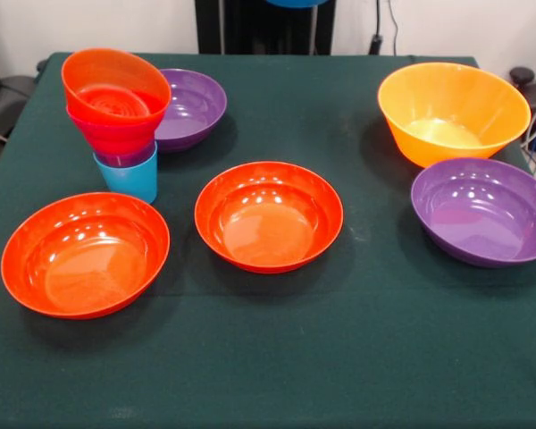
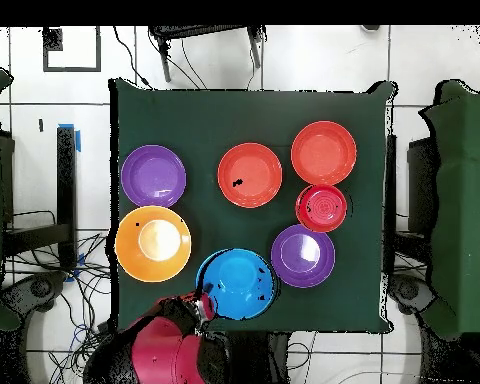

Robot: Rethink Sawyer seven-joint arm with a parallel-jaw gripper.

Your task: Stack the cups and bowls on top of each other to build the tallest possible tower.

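Robot lab: cloth-covered table [image 1: 339,357], loose floor cables [image 2: 84,250]

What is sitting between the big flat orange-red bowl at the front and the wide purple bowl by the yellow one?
The other glossy orange-red plastic bowl sits between the orange-red bowl and purple bowl, clearest in the front view.

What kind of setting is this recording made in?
Most likely a robotics lab: a table under green cloth holding plastic bowls, a red robot arm at its edge, and loose cables across a tiled floor.
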